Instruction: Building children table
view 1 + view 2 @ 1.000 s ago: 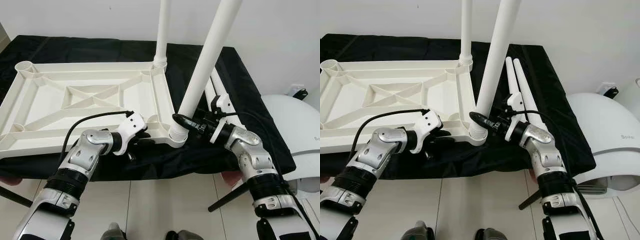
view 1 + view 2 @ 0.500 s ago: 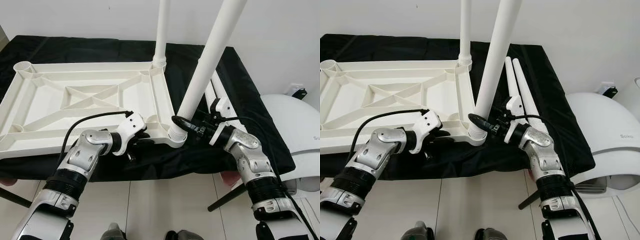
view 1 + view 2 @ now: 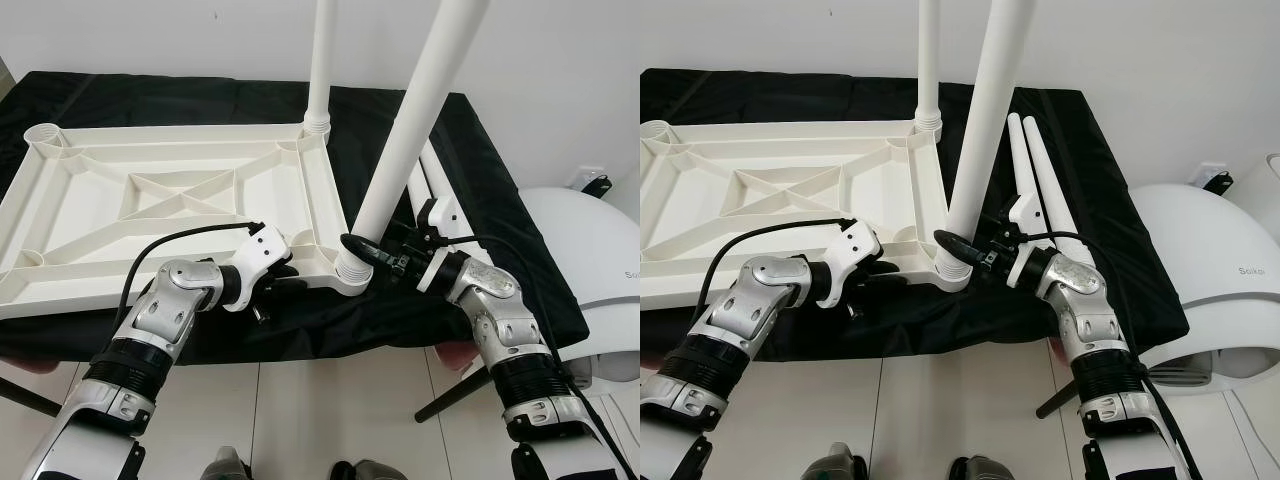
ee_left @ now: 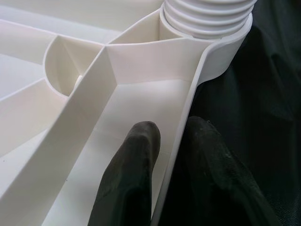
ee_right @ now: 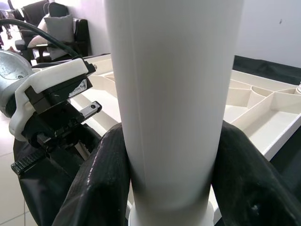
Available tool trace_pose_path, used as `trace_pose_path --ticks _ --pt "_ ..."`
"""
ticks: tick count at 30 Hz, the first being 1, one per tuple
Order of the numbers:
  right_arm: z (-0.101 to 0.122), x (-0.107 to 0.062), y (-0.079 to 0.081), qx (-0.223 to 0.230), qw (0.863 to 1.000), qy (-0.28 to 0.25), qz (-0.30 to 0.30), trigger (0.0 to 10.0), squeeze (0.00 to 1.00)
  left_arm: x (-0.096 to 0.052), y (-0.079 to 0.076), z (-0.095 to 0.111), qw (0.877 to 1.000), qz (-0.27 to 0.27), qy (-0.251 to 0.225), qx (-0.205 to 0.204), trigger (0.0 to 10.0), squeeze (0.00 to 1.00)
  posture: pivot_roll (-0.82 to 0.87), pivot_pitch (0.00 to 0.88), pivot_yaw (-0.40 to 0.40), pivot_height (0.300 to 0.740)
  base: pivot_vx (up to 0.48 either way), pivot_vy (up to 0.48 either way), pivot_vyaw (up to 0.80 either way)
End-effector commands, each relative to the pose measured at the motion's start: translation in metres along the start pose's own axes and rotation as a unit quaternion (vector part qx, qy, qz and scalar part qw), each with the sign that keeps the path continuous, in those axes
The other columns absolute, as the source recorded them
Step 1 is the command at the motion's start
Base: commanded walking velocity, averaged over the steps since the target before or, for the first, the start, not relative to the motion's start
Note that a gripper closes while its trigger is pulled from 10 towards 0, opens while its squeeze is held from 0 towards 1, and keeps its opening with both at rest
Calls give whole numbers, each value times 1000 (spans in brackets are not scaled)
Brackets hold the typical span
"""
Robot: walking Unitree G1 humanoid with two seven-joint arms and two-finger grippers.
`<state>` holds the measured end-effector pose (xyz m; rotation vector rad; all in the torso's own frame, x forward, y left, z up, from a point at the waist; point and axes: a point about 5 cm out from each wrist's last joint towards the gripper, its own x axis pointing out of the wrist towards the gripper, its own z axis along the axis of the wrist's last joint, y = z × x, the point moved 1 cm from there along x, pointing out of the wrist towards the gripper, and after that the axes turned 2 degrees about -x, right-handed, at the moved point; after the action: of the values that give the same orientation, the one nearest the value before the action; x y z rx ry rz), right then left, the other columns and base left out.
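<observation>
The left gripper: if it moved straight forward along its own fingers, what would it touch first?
The left gripper is shut on the rim of the white tabletop. Straight ahead along that rim stands the corner socket holding the ribbed base of the near leg, so it would probably meet that first.

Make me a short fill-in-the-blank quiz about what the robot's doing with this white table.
1. The right gripper is shut on a white ____.
2. The left gripper pinches the tabletop's ____.
3. ____ spare legs lie on the black cloth.

Missing words: leg; rim; Two
</observation>
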<state>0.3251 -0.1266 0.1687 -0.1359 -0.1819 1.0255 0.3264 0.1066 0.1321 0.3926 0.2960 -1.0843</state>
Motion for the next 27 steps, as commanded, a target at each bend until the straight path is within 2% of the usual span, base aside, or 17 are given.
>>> trace_pose_path --ticks 1,7,19,27 --pt "-20 4 14 31 998 38 32 10000 0 3 -5 5 1000 -12 -11 5 10000 0 29 59 -42 740 0 0 0" --pt "-21 7 10 43 997 50 40 10000 0 3 -5 7 1000 -12 -12 7 10000 0 32 52 -43 740 0 0 0" --pt "-22 10 6 37 997 55 41 10000 0 2 -5 7 1000 -11 -14 7 10000 0 35 49 -45 740 0 0 0" --pt "-34 6 6 52 996 63 20 10000 0 1 -5 8 1000 -9 -15 9 10000 0 37 57 -42 740 0 0 0"
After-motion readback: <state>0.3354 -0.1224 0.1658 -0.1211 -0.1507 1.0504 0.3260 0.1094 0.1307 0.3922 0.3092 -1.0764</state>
